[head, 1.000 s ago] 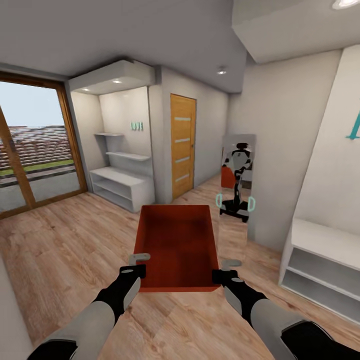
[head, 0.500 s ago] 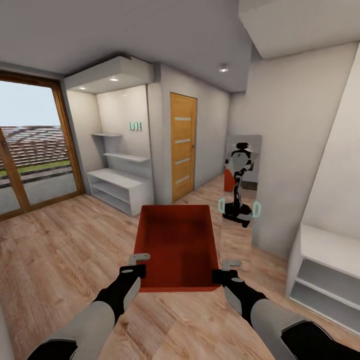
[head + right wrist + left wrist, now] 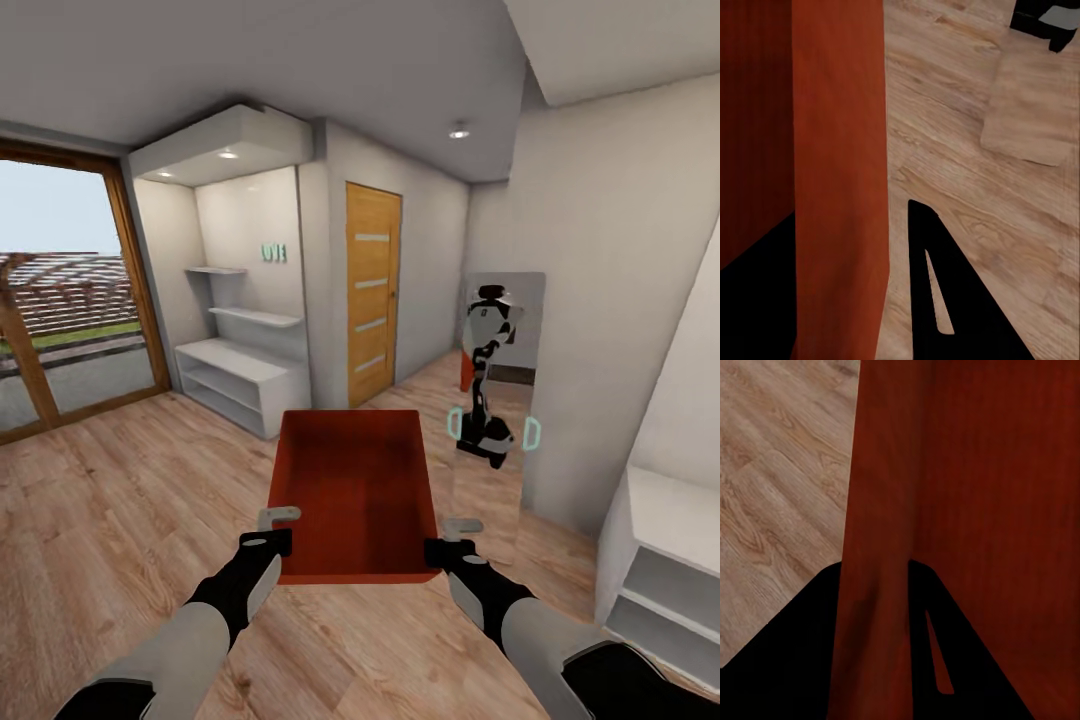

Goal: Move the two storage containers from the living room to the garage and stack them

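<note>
We carry one red-orange, thin-walled, lidless rectangular storage container [image 3: 357,492] in front of us, above the light wood-plank flooring [image 3: 120,500]. Our left gripper [image 3: 268,532] pinches its left wall near the near corner; our right gripper [image 3: 455,538] pinches the right wall likewise, each wall caught between the jaws. Over the last second our view has swung: the tall wall mirror [image 3: 500,400] and the wooden door with pale slats [image 3: 372,290] have slid rightward, while the container sits unchanged in our grasp. We judge we are turning mid-transit, with the garage not yet reached.
</note>
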You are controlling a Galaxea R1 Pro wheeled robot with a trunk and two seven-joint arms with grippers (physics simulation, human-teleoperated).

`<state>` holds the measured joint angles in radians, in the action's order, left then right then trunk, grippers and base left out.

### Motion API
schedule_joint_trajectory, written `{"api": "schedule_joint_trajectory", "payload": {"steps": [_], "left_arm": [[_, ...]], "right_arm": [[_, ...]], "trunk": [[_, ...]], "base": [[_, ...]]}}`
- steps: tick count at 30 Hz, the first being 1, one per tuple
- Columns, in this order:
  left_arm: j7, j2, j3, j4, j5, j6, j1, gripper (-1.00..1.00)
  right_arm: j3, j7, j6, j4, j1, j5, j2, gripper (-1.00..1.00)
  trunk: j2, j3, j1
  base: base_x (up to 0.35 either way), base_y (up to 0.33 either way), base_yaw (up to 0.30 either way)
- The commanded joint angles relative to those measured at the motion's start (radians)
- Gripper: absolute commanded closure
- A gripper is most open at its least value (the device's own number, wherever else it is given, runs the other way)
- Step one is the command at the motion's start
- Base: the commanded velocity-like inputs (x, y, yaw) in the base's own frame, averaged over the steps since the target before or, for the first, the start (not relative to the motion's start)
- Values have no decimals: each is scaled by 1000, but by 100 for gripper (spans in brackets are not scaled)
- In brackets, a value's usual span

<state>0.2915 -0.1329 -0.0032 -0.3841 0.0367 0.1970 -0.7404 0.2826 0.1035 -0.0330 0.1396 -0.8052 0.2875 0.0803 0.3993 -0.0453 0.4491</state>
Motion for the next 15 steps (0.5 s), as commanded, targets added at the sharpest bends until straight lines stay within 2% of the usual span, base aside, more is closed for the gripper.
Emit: {"api": "schedule_joint_trajectory", "payload": {"steps": [1,11,15], "left_arm": [[20,7,28,-4,-17,9,0,100],[20,7,28,-3,-17,9,0,100],[20,7,28,-3,-17,9,0,100]], "right_arm": [[-28,7,-4,0,0,3,-3,100],[-28,8,-4,0,0,2,-4,100],[-28,7,-6,0,0,4,-4,100]], "trunk": [[1,0,1],[1,0,1],[1,0,1]], "base": [[324,0,217],[324,0,261],[324,0,108]]}}
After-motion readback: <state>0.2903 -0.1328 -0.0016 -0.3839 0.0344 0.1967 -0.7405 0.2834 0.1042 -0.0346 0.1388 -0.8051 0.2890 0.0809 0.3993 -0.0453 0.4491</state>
